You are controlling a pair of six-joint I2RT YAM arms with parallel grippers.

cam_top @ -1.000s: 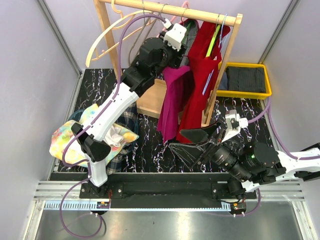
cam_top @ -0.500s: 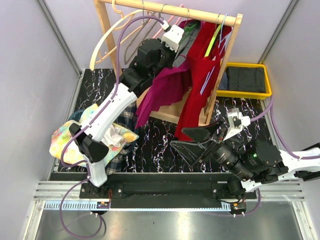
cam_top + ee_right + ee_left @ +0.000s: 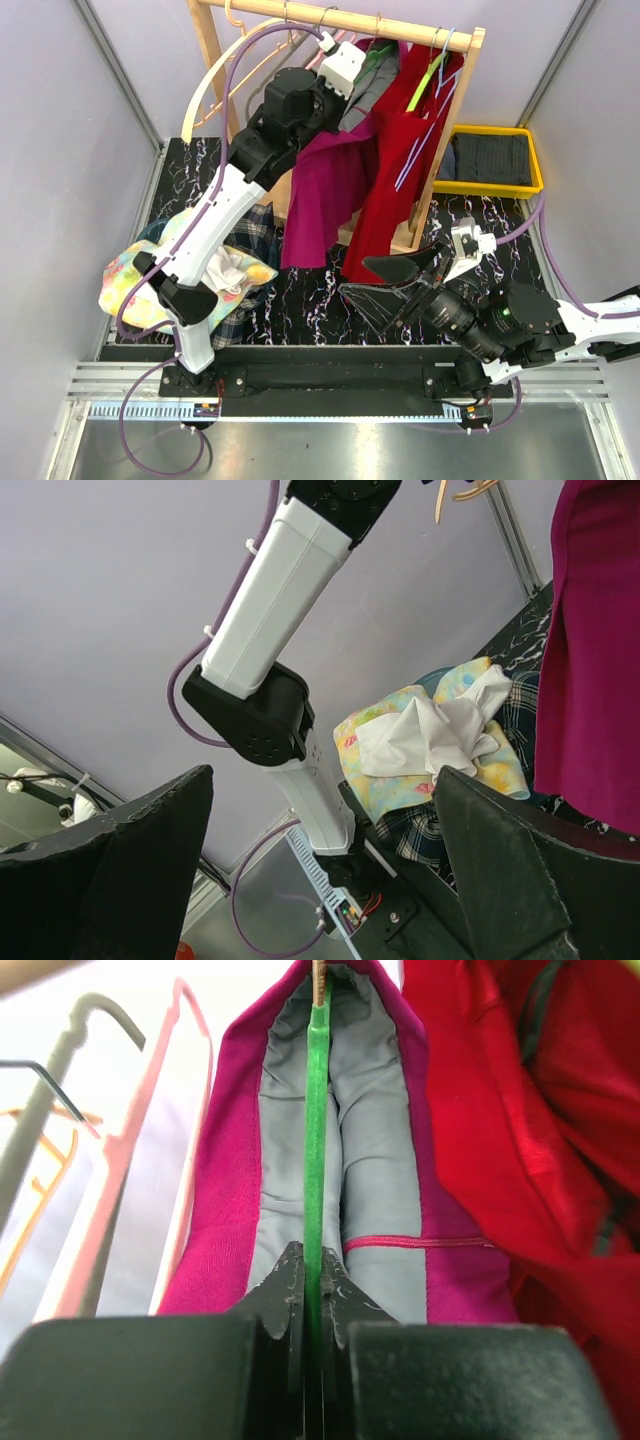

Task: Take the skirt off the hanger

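Left gripper (image 3: 314, 1270), jaws apart a second before, was now clamped on the thin green plastic hanger (image 3: 315, 1140) inside the waistband of the magenta pleated skirt (image 3: 325, 190). The skirt hung on the wooden rack (image 3: 340, 18) and had swung leftward. Right gripper (image 3: 385, 285) waited with jaws wide apart above the black marbled bench (image 3: 300, 300). The hanger appeared secured, with the skirt not yet off it.

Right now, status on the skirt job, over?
Left jaws shut on green hanger. Right jaws open, empty, high over the table. Magenta skirt hangs on that hanger, not yet off. Red garment hangs close beside it.
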